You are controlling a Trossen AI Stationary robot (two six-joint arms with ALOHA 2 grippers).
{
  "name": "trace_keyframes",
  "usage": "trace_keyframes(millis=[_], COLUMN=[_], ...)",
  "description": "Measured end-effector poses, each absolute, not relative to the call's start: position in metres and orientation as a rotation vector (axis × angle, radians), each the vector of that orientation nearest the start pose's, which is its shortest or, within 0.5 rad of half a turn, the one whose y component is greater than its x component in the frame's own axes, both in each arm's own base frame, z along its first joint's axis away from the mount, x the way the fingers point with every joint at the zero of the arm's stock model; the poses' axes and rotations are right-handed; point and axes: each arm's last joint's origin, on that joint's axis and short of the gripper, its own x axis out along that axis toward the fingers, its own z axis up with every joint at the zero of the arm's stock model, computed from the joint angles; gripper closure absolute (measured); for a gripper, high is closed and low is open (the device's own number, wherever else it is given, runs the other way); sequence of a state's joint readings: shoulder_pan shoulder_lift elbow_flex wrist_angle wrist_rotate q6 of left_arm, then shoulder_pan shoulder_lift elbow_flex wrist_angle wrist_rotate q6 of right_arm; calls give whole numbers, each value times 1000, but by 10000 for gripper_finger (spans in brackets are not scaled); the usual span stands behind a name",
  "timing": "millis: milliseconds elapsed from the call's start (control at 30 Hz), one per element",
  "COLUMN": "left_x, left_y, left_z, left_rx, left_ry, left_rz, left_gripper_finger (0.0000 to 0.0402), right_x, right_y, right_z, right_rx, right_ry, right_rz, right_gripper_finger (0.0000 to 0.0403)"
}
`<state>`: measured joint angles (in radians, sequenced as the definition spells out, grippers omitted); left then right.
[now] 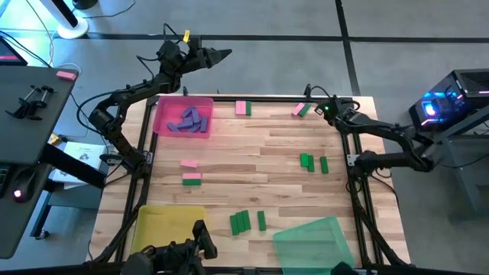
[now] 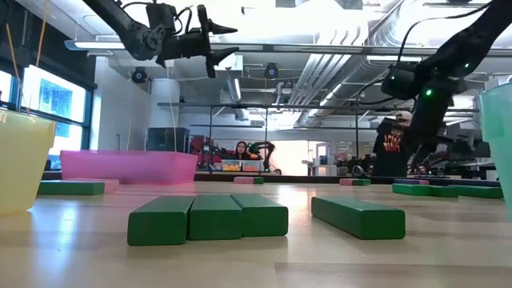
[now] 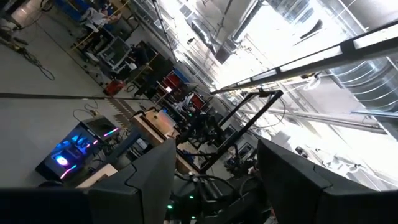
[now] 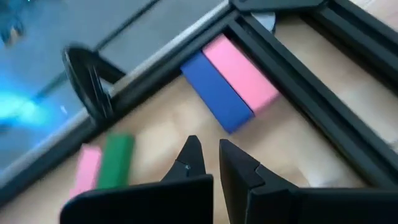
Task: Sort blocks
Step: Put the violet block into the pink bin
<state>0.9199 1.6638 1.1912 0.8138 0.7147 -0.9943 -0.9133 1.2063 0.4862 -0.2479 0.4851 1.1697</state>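
The right pincer (image 4: 211, 163), shut on nothing, hovers at the wooden desk's (image 1: 252, 153) far right corner, nearer than the raised, open left pincer (image 1: 216, 56) to the paired blue and pink rectangular blocks (image 4: 229, 82) just ahead, long axes slanting across its line.

green blocks (image 1: 240, 221), pink tray (image 1: 170, 122) — purple-blue blocks (image 1: 189, 120)

Far left corner: a tray (image 1: 162, 121) holding a heap of blocks (image 1: 188, 119)
Far edge: a pair of blocks mid-way; a pair of blocks (image 1: 300, 110) toward the right corner
Left of centre: three blocks (image 1: 191, 171), one behind the other two
Right side: a small cluster (image 1: 313, 162)
Near edge: two trays (image 1: 145, 223) at the corners, blocks (image 1: 247, 221) between them
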Motion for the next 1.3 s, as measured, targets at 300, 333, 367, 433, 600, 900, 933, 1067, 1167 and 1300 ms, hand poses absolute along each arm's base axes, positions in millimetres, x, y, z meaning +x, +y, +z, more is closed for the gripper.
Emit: trace_keyframes(millis=[300, 333, 367, 433, 600, 900, 933, 1067, 1167, 1300], left_x=[242, 242, 242, 242, 242, 242, 242, 241, 241, 241], left_y=[286, 286, 286, 286, 286, 286, 286, 287, 287, 287], left_z=[338, 338, 338, 338, 338, 338, 338, 338, 338, 338], left_rx=[-739, -738, -738, -738, -737, -737, -737, -735, -735, -734], left_ry=[-308, -308, -307, -305, -305, -303, -303, -302, -299, -299], left_rz=[69, 69, 68, 64, 64, 62, 62, 62, 59, 60], left_gripper_finger=[188, 188, 188, 188, 188, 188, 188, 188, 188, 188], right_x=[119, 121, 123, 124, 132, 152, 154, 155, 153, 154], right_y=[-188, -190, -191, -191, -199, -221, -229, -241, -241, -239], right_z=[136, 137, 137, 135, 134, 126, 123, 125, 128, 131], right_rx=[1181, 1173, 1165, 1161, 1148, 1115, 1145, 1206, 1240, 1253], right_ry=[-2, -9, -3, 39, 56, 142, 175, 283, 330, 399], right_rz=[-1884, -1897, -1907, -1940, -2039, -2223, -2190, -2198, -2170, -2113], right_gripper_finger=[403, 403, 403, 403, 403, 403, 403, 403, 403, 403])
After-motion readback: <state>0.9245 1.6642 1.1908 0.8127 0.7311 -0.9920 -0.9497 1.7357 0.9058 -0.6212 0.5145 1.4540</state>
